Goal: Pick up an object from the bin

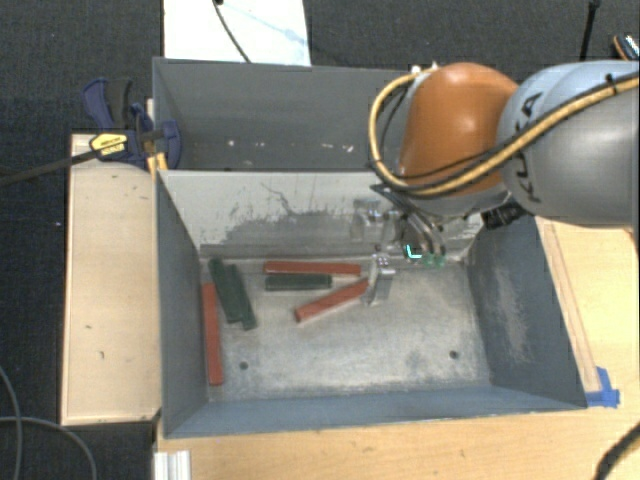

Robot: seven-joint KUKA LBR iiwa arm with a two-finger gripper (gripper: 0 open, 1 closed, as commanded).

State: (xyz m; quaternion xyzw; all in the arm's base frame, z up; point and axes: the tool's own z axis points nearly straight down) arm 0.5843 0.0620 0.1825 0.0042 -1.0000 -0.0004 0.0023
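Scuffed bin [400,353] (dark carpet [70,28]), hand [379,284] beside red bar [330,305]

The arm [585,138] reached in from the right, its thick grey link lying level across the upper right. An orange cover [455,123] capped the wrist, and yellow and black cables [383,118] looped round its left side. Beneath the cover the claw [382,280] hung down and slightly left, set low.

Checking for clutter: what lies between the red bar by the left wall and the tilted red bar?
In the camera view, two slanted dark green bars side by side, then bare bin floor.
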